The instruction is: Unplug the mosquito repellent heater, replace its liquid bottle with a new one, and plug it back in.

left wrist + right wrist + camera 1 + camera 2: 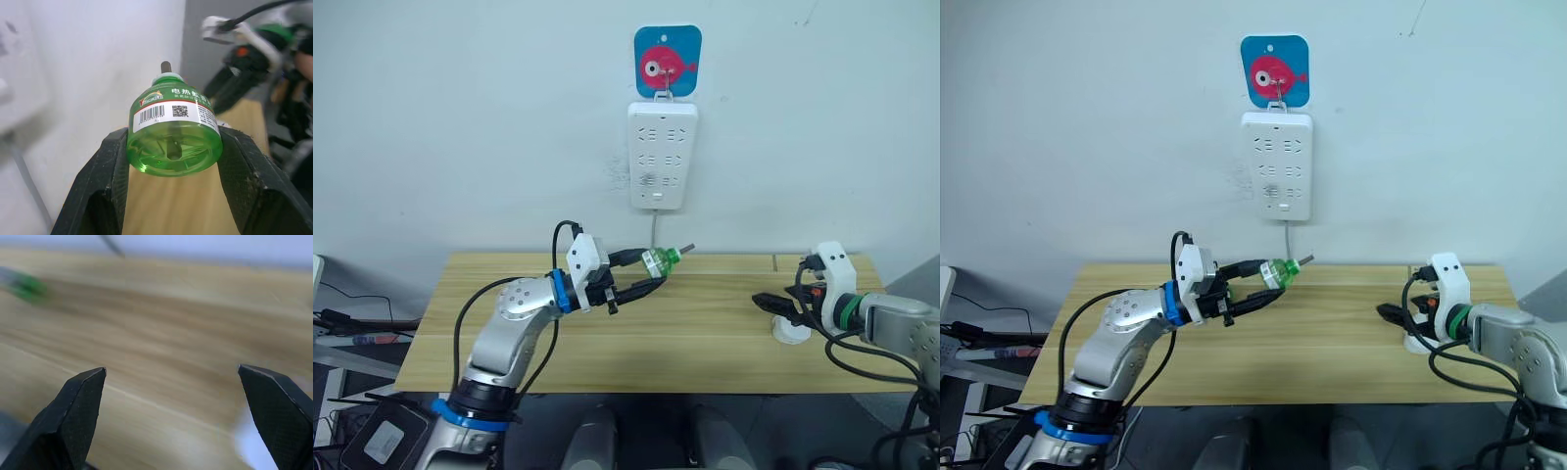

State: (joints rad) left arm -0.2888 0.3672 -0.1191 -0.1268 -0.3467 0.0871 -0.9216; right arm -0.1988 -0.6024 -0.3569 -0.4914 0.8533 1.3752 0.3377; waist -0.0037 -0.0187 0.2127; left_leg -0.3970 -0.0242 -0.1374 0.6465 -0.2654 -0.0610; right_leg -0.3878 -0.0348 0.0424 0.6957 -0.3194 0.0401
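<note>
Left pincer (651,272) is clamped on a green bottle (658,259), held above the wooden worktop (705,333) below the wall power strip (662,155); its white label carries a barcode, a QR code and Chinese characters beginning 电热. Right pincer (766,303) hangs with its fingers spread wide and empty, just beside the white heater (792,330) standing on the worktop's right end

I have the left arm bent at the elbow, its tool (648,270) raised and pointing right, fingers clamped tight. My right arm reaches inward, low, its tool (766,303) fingers spread wide apart.
</note>
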